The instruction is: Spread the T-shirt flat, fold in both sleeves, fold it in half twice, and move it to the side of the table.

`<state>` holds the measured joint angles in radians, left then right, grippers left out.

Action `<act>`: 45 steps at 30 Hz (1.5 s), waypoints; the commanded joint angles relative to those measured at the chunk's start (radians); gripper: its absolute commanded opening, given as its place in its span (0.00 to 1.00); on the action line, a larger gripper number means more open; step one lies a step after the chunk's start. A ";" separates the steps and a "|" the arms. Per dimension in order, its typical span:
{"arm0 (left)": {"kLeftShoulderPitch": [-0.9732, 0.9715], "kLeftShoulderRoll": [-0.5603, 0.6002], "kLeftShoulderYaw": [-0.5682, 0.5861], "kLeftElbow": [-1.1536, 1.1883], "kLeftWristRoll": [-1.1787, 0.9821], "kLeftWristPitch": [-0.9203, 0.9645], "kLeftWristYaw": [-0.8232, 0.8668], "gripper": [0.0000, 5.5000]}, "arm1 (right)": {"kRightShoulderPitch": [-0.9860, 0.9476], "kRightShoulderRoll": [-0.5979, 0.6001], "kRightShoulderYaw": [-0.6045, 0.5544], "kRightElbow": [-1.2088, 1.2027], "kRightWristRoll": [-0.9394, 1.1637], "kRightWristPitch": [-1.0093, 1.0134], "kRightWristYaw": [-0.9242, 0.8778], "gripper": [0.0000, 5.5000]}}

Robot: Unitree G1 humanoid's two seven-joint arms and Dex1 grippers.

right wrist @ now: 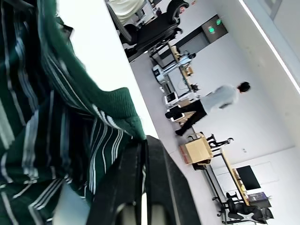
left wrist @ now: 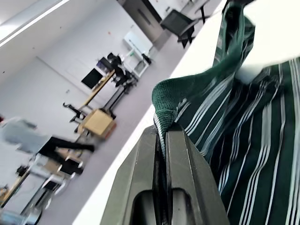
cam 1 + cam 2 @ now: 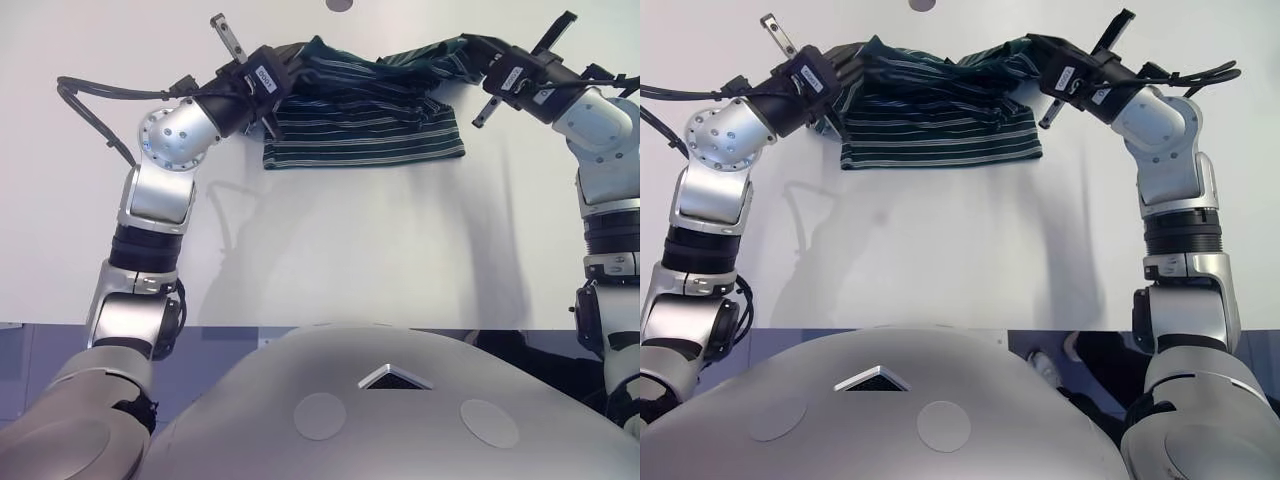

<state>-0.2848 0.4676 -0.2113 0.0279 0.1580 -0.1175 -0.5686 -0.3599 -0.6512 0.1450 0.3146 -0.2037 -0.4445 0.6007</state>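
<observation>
Closest in, at the bottom of the left wrist view, the left gripper [image 2: 161,133] has its 2 fingers pressed together on a ribbed edge of the T-shirt [image 3: 365,110], with green cloth bunching above the tips. At the lower centre of the right wrist view, the right gripper [image 1: 142,143] is likewise clamped on a fold of the striped fabric. In the left eye view the shirt stretches rumpled between both grippers at the upper centre of the frame, its lower hem lying straight on the white table [image 3: 330,250].
</observation>
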 commanded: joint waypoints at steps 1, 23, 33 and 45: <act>0.000 -0.017 -0.126 0.189 0.169 -0.063 0.069 0.00 | -0.017 0.007 0.111 0.127 -0.136 -0.033 0.000 0.00; 0.364 0.420 -0.530 -0.250 -0.102 0.105 -0.784 0.00 | 0.517 -0.423 0.323 -0.501 0.179 0.250 0.673 0.00; 0.182 0.478 -0.335 -0.543 -0.328 0.379 -0.815 0.00 | 0.456 -0.622 0.039 -0.987 0.550 0.778 0.717 0.00; -0.430 0.161 -0.237 0.073 -0.102 0.369 -0.485 0.00 | -0.142 -0.253 0.171 -0.270 0.167 0.526 0.509 0.00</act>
<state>-0.6422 0.7189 -0.4044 -0.0456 -0.0503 0.2914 -1.1639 -0.4004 -0.9914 0.2640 -0.0841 0.0655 0.1409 1.1816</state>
